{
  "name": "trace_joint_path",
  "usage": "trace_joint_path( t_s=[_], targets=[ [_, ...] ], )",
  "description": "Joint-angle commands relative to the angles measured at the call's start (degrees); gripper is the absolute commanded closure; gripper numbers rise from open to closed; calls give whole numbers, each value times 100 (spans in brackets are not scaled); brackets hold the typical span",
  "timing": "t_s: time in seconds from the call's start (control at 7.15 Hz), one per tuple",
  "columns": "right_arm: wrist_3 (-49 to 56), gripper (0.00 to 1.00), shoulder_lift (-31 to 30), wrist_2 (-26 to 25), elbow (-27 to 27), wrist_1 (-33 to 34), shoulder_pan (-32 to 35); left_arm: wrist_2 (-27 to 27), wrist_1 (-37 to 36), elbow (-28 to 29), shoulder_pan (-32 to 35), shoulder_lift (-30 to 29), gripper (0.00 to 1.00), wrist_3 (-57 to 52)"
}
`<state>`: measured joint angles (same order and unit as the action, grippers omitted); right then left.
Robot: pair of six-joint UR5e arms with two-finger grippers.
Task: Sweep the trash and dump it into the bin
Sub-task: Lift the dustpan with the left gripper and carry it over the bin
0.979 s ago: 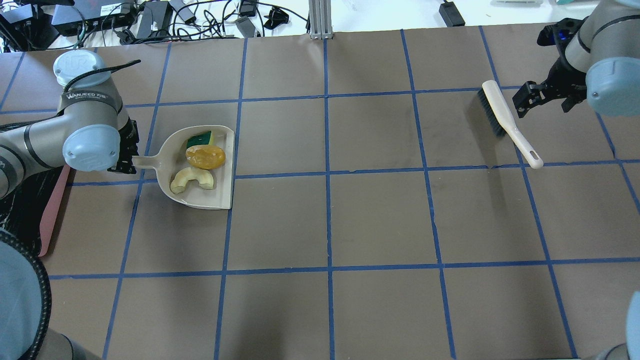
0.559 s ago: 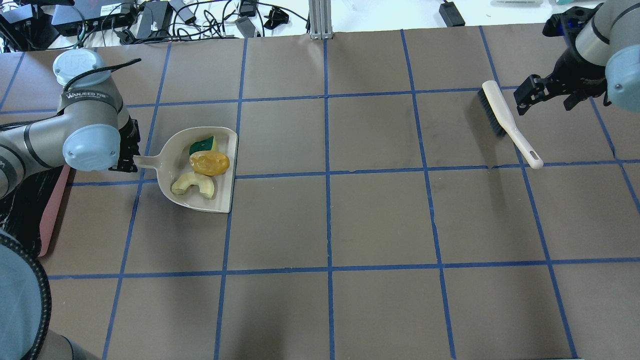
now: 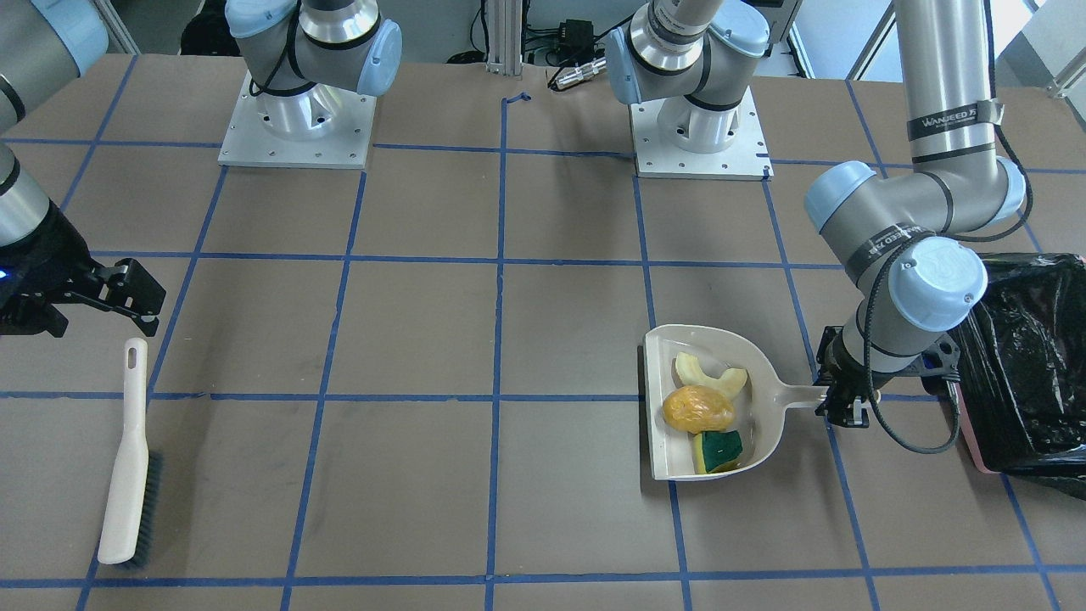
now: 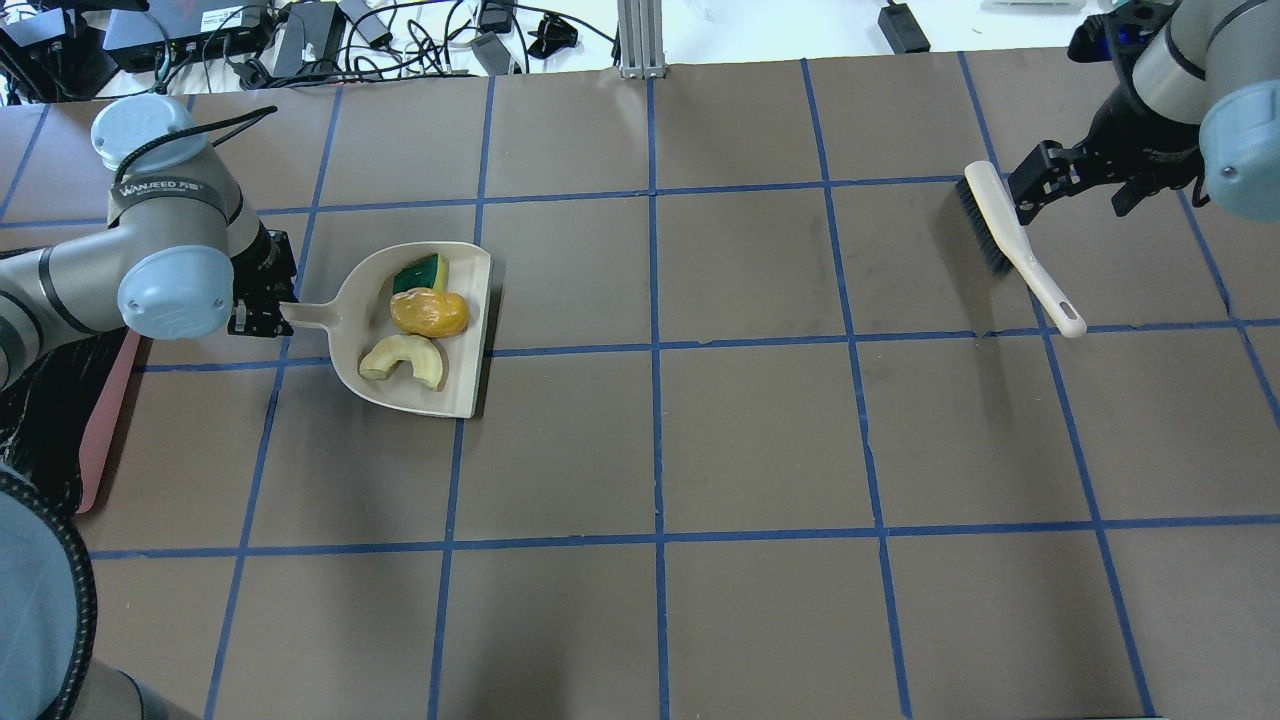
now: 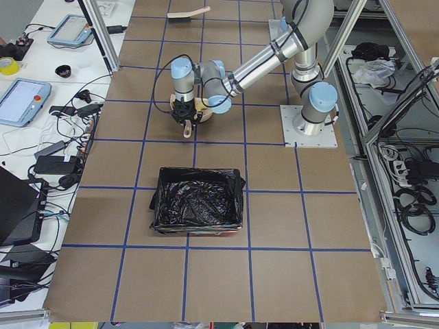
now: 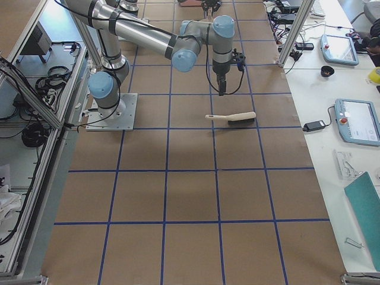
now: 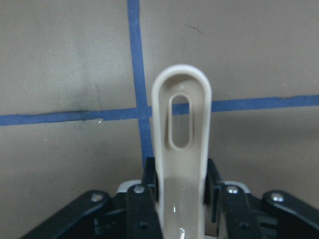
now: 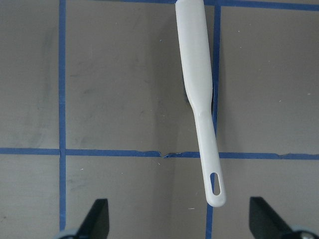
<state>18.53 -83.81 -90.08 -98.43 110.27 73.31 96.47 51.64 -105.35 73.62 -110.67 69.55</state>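
Note:
The trash lies in a beige dustpan (image 4: 455, 390): an orange-yellow lumpy piece (image 4: 429, 312), a pale crescent slice (image 4: 403, 358) and a green-and-yellow sponge wedge (image 4: 420, 273). My left gripper (image 4: 265, 310) is shut on the dustpan's handle (image 7: 181, 149), which sticks out past the fingers in the left wrist view. The bin (image 4: 105, 420), pink with a black bag (image 3: 1031, 373), stands just behind that arm at the table's left end. My right gripper (image 4: 1078, 190) hangs open over the table, holding nothing.
A cream hand brush (image 4: 1010, 235) with dark bristles lies on the table below the right gripper, and its handle (image 8: 199, 89) shows in the right wrist view. Blue tape lines grid the brown table. Cables and power bricks (image 4: 300, 35) crowd the far edge.
The dustpan, held by the left gripper, has shifted a little right and turned slightly, with the trash still inside. The right gripper has risen and drifted left; the brush has not moved.

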Motion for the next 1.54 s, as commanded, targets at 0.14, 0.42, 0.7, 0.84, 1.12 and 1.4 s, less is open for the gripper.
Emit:
trace_joint_path(
  t_s=[0.14, 0.42, 0.7, 0.84, 1.12, 1.4],
  targets=[
    [-472, 0, -293, 52, 8, -426, 296, -261, 825, 478, -294, 282, 100, -360],
    [-938, 0, -538, 201, 8, -751, 560, -217, 1618, 900, -819, 467, 100, -1027],
    [-1237, 0, -680, 211, 25, -884, 692, -217, 2137, 1164, -1487, 686, 100, -1992],
    [-1482, 0, -828, 211, 95, -1059, 815, -217, 2427, 1375, -1908, 775, 100, -2537],
    [-1852, 0, -882, 526, 733, -2022, 913, -208, 2772, 1753, -2769, 811, 100, -3706],
    [-1853, 0, -891, 404, 974, -2282, 930, -43, 2703, 2095, -3666, 636, 100, -4709]
  ],
)
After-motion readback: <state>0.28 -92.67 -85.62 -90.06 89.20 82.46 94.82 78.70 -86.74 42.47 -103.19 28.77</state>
